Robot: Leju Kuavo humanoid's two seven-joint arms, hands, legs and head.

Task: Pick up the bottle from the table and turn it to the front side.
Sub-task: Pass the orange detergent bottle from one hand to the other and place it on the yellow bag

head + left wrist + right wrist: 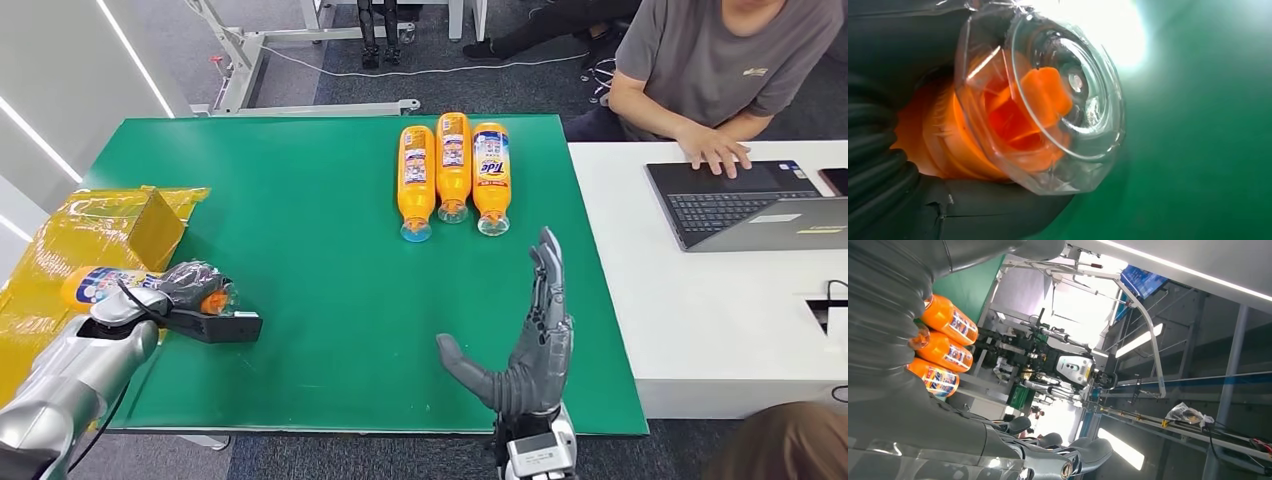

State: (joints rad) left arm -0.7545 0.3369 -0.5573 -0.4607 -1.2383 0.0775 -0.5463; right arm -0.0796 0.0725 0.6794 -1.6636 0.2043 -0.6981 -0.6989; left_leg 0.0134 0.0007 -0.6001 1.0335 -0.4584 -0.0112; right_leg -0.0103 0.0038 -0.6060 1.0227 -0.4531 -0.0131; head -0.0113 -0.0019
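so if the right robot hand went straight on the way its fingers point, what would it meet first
Probably nothing on the table; the open right robot hand is raised and its fingers point upward, so it would pass above the three orange plastic bottles, though depth is uncertain.

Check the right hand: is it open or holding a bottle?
Open. The right hand stands over the green table with fingers straight and apart, nothing in it. The three bottles lie beyond it, untouched.

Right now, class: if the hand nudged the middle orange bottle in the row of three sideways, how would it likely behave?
The middle bottle lies on its side and looks rounded, so it would probably roll. It touches or nearly touches its neighbours, which may block it or get shoved along. Its glossy plastic suggests a slippery surface on the green mat.
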